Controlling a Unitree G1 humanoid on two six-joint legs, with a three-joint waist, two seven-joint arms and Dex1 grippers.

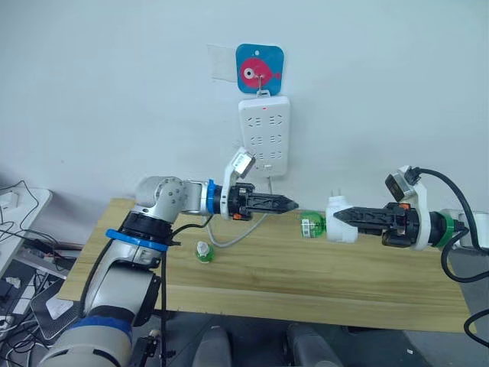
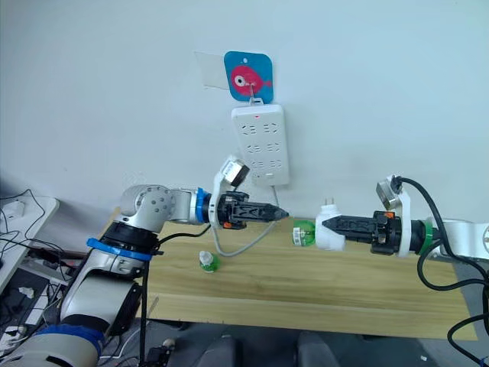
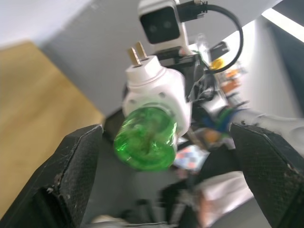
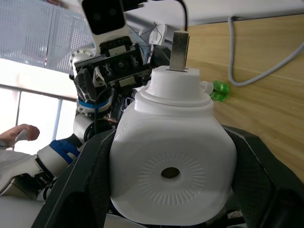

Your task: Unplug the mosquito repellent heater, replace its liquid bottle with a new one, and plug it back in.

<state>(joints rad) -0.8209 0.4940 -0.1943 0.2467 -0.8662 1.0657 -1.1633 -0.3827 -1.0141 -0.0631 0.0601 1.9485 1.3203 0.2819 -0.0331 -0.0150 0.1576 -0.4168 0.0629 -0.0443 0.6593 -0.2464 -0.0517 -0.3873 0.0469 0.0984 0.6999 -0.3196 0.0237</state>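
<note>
My right gripper (image 1: 341, 218) is shut on the mosquito repellent heater (image 1: 340, 233), holding it above the wooden table (image 1: 306, 283). The heater is white, its plug prongs (image 4: 179, 43) point up, and its green liquid bottle (image 1: 312, 225) sticks out sideways toward my left gripper (image 1: 293, 204). The left gripper is open just short of that bottle; in the left wrist view its fingers (image 3: 76, 171) stand wide on either side of the bottle's base (image 3: 145, 140) without touching it. A second green bottle (image 1: 203, 251) with a white cap lies on the table below my left arm.
A white power strip (image 1: 263, 136) hangs on the wall from a blue fish hook (image 1: 260, 70), and its grey cable (image 1: 229, 238) loops down onto the table. Loose cables and a shelf lie at the far left (image 1: 19, 222). A person's hand (image 4: 21, 133) shows behind the left arm.
</note>
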